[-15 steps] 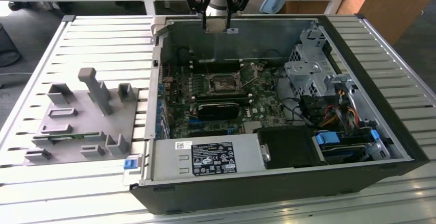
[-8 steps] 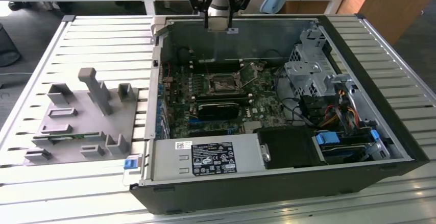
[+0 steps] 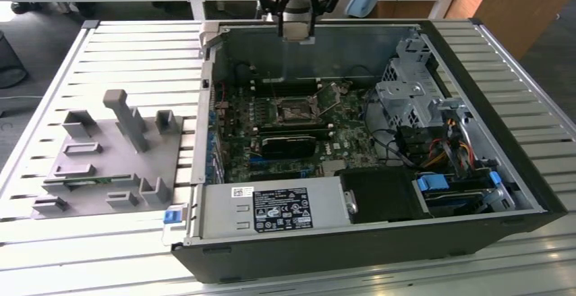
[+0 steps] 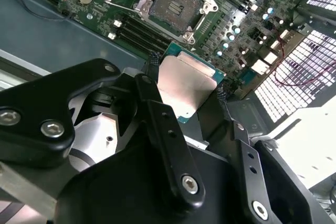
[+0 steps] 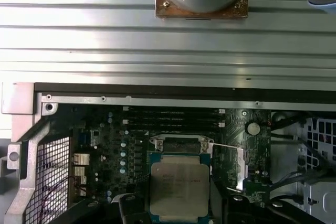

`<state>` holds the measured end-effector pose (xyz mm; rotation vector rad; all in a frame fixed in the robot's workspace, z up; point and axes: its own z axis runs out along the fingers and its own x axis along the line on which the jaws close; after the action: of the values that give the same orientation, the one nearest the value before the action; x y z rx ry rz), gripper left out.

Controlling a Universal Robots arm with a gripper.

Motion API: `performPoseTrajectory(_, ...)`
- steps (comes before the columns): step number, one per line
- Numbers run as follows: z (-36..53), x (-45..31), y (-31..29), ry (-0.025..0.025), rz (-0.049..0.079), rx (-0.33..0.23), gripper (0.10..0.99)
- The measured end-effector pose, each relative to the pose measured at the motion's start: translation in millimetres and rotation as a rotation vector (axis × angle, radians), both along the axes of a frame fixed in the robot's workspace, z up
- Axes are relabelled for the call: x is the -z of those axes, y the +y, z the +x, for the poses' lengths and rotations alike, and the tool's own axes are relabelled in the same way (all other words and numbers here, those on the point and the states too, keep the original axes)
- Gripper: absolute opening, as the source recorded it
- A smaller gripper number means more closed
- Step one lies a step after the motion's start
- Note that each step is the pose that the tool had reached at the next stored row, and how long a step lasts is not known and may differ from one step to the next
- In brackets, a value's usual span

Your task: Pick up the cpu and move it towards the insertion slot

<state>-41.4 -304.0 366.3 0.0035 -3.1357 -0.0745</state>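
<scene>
Above the open computer case (image 3: 360,255), the hand (image 4: 184,85) is clamped on the cpu (image 4: 186,85), its fingers (image 4: 152,95) at the chip's opposite edges, just short of the insertion slot (image 4: 176,6).

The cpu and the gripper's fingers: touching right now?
Touching. In the second wrist view the black fingers press against opposite edges of the cpu, holding it in the air above the insertion slot.

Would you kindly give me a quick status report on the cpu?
End effector shut on cpu. Cpu held above motherboard, short of insertion slot. Slot open, nothing in the way.
</scene>
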Motion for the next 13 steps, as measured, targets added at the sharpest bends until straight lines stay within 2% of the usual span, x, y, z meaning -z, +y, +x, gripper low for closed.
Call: performPoseTrajectory(13, 22.7, 0.2, 0.9, -0.0069, 0.002, 0.000, 0.541)
